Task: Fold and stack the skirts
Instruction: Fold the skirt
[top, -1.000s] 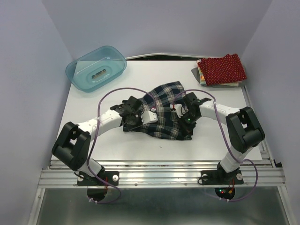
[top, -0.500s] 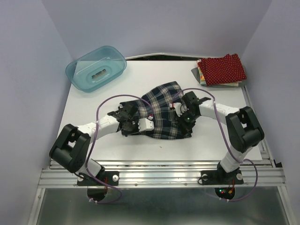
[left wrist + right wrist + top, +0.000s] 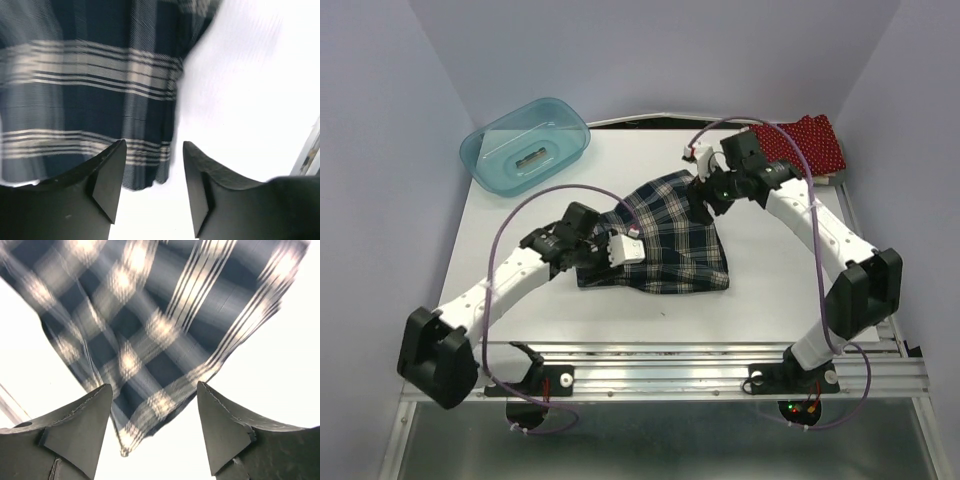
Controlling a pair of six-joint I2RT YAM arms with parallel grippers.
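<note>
The plaid skirt (image 3: 665, 240) lies mid-table as a rough, lopsided fold, and neither arm holds it. The left gripper (image 3: 154, 145) hangs over its near left edge with fingers spread and nothing between them. The right gripper (image 3: 154, 385) hovers above its far right corner, also spread and empty. With nothing pinning the cloth, the upper layer could slide or spring open. A later pinch that catches only the top layer would probably peel the fold apart when lifted. The dark red dotted skirt (image 3: 815, 145) sits just beyond the plaid skirt's far right corner, close under the right arm, so a careless sweep could knock it askew.
</note>
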